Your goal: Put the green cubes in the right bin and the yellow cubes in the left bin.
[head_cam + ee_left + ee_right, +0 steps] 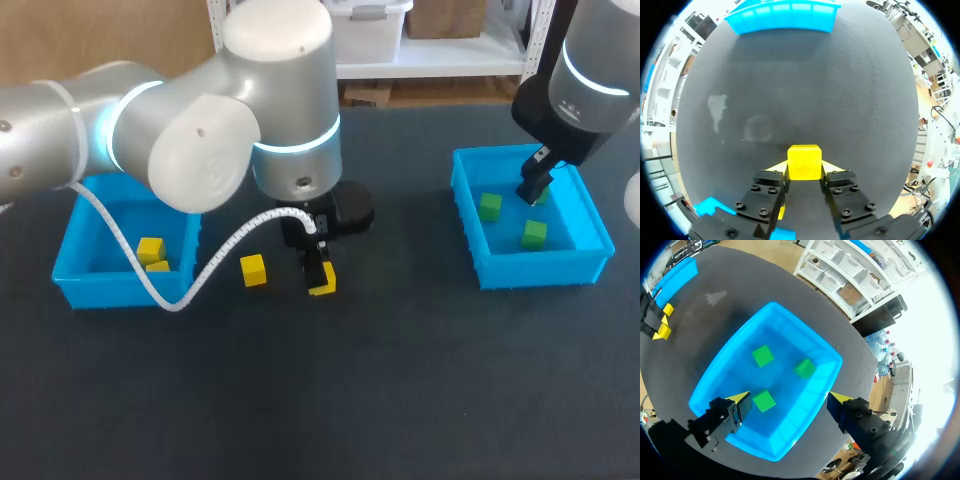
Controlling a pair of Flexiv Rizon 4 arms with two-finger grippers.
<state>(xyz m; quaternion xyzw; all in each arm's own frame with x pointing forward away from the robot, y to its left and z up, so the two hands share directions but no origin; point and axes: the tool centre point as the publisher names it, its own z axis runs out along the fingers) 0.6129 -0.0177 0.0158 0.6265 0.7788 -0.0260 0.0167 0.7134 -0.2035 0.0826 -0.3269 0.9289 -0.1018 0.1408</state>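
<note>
A yellow cube sits on the black mat between the fingers of my left gripper, which press on it from both sides. In the head view this gripper stands at the table's middle, the cube at its tips. A second yellow cube lies loose just to its left. Two more yellow cubes rest in the left bin. My right gripper hangs open above the right bin, which holds three green cubes.
Both blue bins stand at the mat's sides, the left bin far from the right one. My left arm's big grey body and its white cable span the space between the left bin and the table's middle.
</note>
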